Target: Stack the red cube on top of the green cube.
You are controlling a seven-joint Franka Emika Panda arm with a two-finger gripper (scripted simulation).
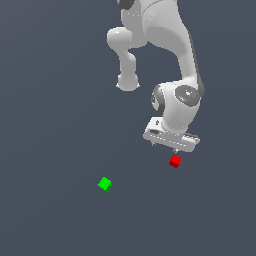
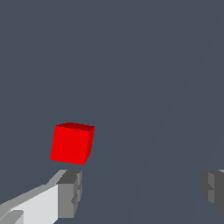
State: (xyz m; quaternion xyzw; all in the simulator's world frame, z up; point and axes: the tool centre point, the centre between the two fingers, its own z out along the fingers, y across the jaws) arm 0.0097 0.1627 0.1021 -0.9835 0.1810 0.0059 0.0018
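The white robot arm [image 1: 165, 45] reaches down from the far edge of the dark grey bench [image 1: 50, 125]. The bench fills both pictures, and no edges or corners of it show.

The gripper [image 1: 173, 150] hangs low over the bench. In the exterior view it is on the right side of the picture. The red cube [image 1: 175, 161] sits on the bench right under the gripper. It looks very close to the fingertips in that view, but it is too small there to tell if anything touches it.

The wrist view shows more. The 2 grey finger pads [image 2: 70, 190] stand far apart, so the jaws are open and hold nothing. The red cube [image 2: 72, 143] sits just beyond 1 pad, not in the gap between the 2 pads. There is a thin strip of bench between the cube and that pad, so they look apart. The cube is turned a little, so 1 corner edge shows.

The green cube [image 1: 104, 184] sits alone on the bench. In the exterior view it is to the left of the red cube and a bit nearer to the camera. The 2 cubes are well apart. The green cube does not show in the wrist view.
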